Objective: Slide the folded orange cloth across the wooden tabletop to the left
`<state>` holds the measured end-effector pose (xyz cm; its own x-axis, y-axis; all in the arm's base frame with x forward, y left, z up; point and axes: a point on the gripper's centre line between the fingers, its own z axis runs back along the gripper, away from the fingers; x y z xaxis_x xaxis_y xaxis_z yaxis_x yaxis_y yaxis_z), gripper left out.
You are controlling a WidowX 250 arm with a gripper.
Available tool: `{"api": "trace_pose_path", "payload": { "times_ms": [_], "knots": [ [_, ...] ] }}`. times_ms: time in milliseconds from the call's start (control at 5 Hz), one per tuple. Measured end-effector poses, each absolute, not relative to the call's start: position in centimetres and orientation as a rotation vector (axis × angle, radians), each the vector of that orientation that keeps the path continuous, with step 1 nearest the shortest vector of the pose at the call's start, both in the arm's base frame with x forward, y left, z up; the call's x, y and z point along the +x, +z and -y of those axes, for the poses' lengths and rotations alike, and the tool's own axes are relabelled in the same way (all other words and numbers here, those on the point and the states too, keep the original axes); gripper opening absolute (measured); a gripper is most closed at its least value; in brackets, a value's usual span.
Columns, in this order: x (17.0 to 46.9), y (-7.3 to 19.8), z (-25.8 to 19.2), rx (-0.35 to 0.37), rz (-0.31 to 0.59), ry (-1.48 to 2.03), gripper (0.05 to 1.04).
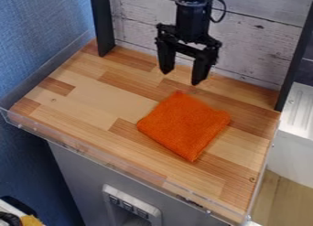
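Right, the gripper (pixel 181 78) hangs above the back part of the wooden top (pixel 98 106), its two black fingers spread well apart with nothing pinched between them. The cloth (pixel 185 125) lies on the camera's side of it and lower down, apart from the fingertips, one corner pointing back toward the gap between them. It is bright orange, with a fuzzy, towel-like weave, and looks folded into a thick, soft-edged square set diagonally; its corners are rounded and its surface is nearly flat. The wood under the gripper is made of glued strips, pale honey to reddish brown, smooth, with a few small dark knots. Behind the gripper stands a panel (pixel 260 46) of whitewashed planks, grainy and scuffed, between two straight black posts (pixel 103 24). On the camera's side, beyond the cloth, a low, clear plastic rim (pixel 92 153) runs along the edge of the wood. Off to one side of the gripper, past the left-hand post in the view, is a blue wall (pixel 36 33) with a finely woven texture.
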<state>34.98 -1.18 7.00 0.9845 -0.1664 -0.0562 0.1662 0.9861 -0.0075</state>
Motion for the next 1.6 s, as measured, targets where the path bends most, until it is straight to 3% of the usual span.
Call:
{"api": "trace_pose_path", "payload": {
  "times_ms": [400,600,1000,1200,1400,1600],
  "knots": [
    [33.2,6.1,3.0,0.015,0.021,-0.305,0.998],
    [32.6,6.0,3.5,0.018,0.045,-0.352,0.952],
    [31.9,5.5,3.8,0.005,0.049,-0.419,0.375],
    [31.7,5.3,3.9,-0.005,0.049,-0.449,0.159],
    [31.7,4.9,3.9,-0.012,0.042,-0.464,0.067],
    [31.0,4.1,4.0,-0.026,0.022,-0.478,0.06]
  ]
}}
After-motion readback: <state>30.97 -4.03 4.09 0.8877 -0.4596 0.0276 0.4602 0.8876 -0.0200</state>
